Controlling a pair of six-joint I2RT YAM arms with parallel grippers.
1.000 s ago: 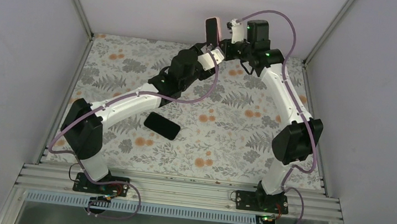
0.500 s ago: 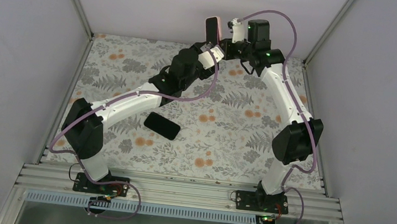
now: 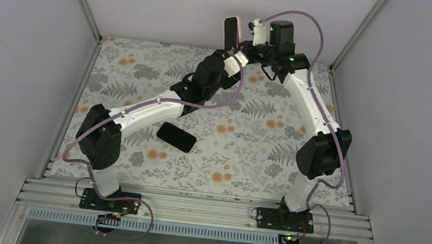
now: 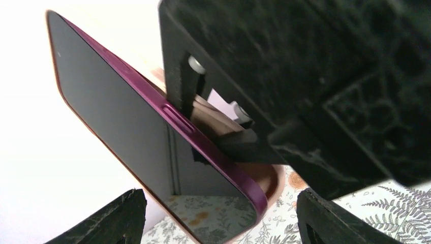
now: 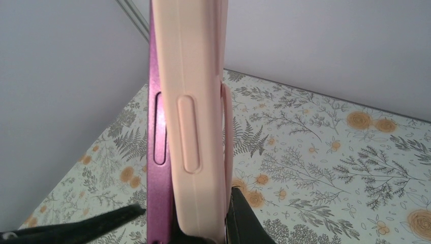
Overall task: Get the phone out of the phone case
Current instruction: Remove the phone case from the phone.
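The phone (image 3: 230,34), purple-framed with a dark screen, stands upright in a pink case at the back of the table, above the surface. My right gripper (image 3: 245,44) is shut on the case. In the right wrist view the pink case (image 5: 195,117) fills the middle between my right gripper's (image 5: 203,235) fingers, and the phone's purple edge (image 5: 157,127) shows beside it on the left. My left gripper (image 3: 234,56) is open just below the phone. In the left wrist view, the left gripper's (image 4: 218,223) fingertips (image 4: 114,219) flank the phone's (image 4: 127,127) lower corner without touching.
A black phone-like slab (image 3: 176,136) lies flat on the floral table mat (image 3: 247,143), under the left arm. The back wall is close behind the held phone, and side walls stand on both sides.
My left arm has shifted slightly to the right, keeping its open gripper just under the phone. The right arm and the phone have stayed still.
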